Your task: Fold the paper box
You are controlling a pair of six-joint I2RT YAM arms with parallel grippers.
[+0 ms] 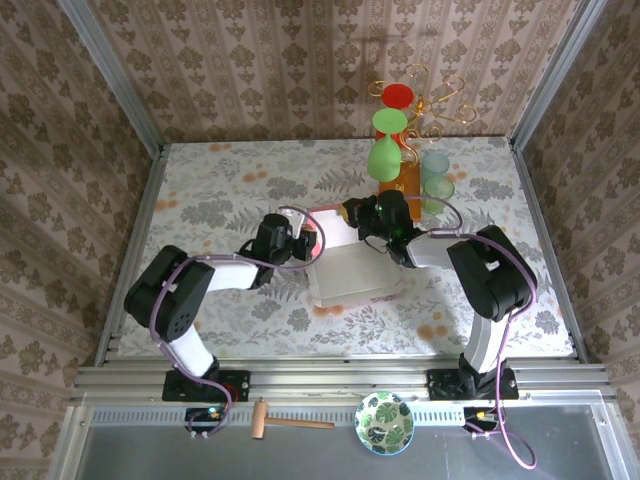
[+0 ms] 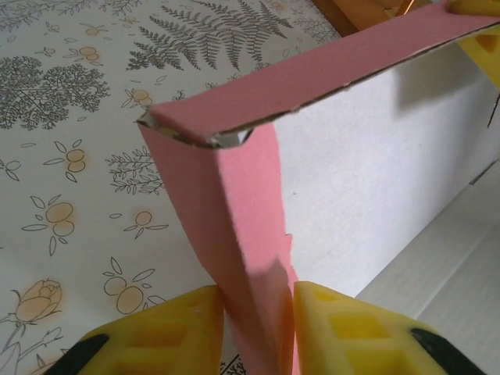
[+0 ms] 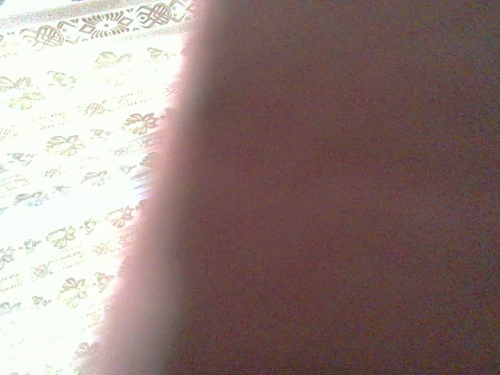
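The paper box (image 1: pixel 350 272) lies at the table's middle, pale inner side up, with its pink back wall (image 1: pixel 333 226) raised. My left gripper (image 1: pixel 308 247) is at the box's left back corner. In the left wrist view its yellow pads (image 2: pixel 168 328) stand part open on both sides of the upright pink side wall (image 2: pixel 234 226), which meets the back wall (image 2: pixel 312 78) at a creased corner. My right gripper (image 1: pixel 353 213) is near the middle of the back wall. Its yellow fingertips (image 2: pixel 486 48) straddle that wall's top edge. A dark pink surface of the box (image 3: pixel 336 195) blocks most of the right wrist view.
A wire stand with red and green cups (image 1: pixel 393 125) and an orange-brown wooden block (image 1: pixel 400 182) sit just behind the box. A pale green glass (image 1: pixel 436 175) stands beside them. A small wooden hammer (image 1: pixel 285 422) and a leaf-patterned bowl (image 1: pixel 385 422) lie on the front ledge.
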